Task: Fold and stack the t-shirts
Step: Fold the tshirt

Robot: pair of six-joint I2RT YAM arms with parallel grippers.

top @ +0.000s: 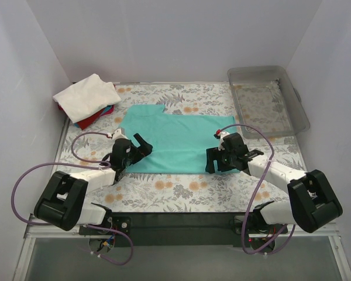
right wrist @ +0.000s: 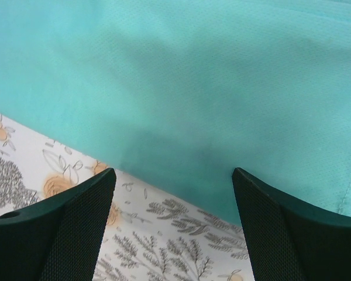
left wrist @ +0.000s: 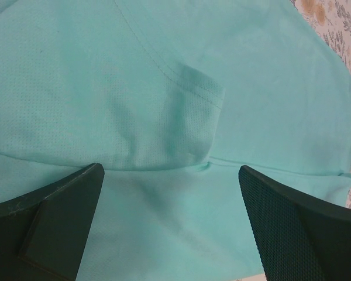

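A teal-turquoise t-shirt (top: pixel 175 140) lies flat and partly folded in the middle of the table. A white t-shirt (top: pixel 86 95) lies folded on top of red (top: pixel 93 119) and blue shirts at the back left. My left gripper (top: pixel 134 153) is open over the teal shirt's near left corner; the left wrist view shows the teal shirt (left wrist: pixel 175 105) with a folded sleeve between my spread fingers (left wrist: pixel 292 228). My right gripper (top: pixel 213 161) is open at the shirt's near right edge; the right wrist view shows the teal shirt's hem (right wrist: pixel 187 105) between my fingers (right wrist: pixel 286 234).
A clear grey plastic tray (top: pixel 268 99) stands at the back right. A floral cloth (top: pixel 181 190) covers the table. White walls close in the back and sides. Purple cables loop beside both arms.
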